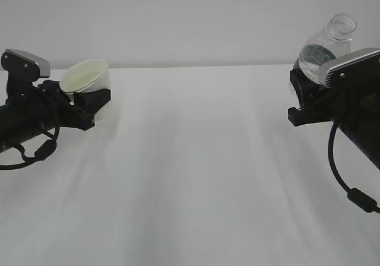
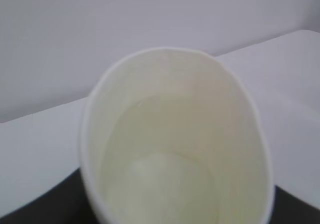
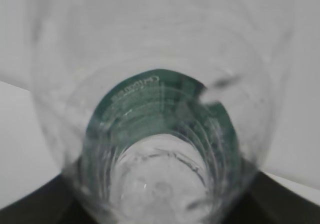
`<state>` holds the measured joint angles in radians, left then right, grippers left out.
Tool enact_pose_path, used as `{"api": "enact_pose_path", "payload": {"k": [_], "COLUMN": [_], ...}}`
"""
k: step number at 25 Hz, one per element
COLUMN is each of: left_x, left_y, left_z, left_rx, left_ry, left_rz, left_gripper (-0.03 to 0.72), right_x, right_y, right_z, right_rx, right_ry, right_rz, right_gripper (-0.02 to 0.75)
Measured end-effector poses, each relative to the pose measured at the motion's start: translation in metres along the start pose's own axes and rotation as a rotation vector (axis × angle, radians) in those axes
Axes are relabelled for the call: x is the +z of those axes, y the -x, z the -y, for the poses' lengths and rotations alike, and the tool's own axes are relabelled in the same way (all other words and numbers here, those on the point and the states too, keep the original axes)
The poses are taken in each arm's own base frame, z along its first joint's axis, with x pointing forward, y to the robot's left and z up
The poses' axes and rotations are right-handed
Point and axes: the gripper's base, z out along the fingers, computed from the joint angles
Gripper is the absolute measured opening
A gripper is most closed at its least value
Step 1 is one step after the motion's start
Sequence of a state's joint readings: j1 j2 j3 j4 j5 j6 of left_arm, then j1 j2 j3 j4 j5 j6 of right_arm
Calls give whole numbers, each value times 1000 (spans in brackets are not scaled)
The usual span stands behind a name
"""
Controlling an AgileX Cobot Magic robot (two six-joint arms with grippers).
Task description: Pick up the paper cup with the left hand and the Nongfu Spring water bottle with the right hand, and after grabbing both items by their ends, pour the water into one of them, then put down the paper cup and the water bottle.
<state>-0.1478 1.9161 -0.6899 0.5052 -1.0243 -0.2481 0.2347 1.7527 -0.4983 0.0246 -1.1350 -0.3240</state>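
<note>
At the 9 o'clock edge of the exterior view we see the left pincer (image 1: pixel 95 107) clamped on the lower body of the paper cup (image 1: pixel 88 83), which is lifted off the desk (image 1: pixel 196 177) and tilted, its mouth facing 10 o'clock. In the left wrist view we look into the cup's (image 2: pixel 175 144) cream interior. At 3 o'clock the right pincer (image 1: pixel 306 97) grips the Nongfu Spring water bottle (image 1: pixel 326 46) around its lower half, the capless neck leaning toward 1 o'clock. Through the bottle (image 3: pixel 160 149) in the right wrist view we see the green label; the water cannot be made out with certainty. The two arms are well apart.
</note>
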Motion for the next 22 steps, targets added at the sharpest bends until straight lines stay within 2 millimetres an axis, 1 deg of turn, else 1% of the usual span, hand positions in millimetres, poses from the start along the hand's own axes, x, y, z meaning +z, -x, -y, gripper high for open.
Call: {"api": "enact_pose_path", "payload": {"k": [22], "left_x": [-19], "left_y": [0], "left_z": [-53], "left_rx": [-45], "left_ry": [250], "left_rz": [18], "left_gripper": [413], "right_x": [0], "right_y": [0], "right_z": [0], "right_rx": [0], "right_ry": [0], "right_rz": [0], "right_gripper": [447]}}
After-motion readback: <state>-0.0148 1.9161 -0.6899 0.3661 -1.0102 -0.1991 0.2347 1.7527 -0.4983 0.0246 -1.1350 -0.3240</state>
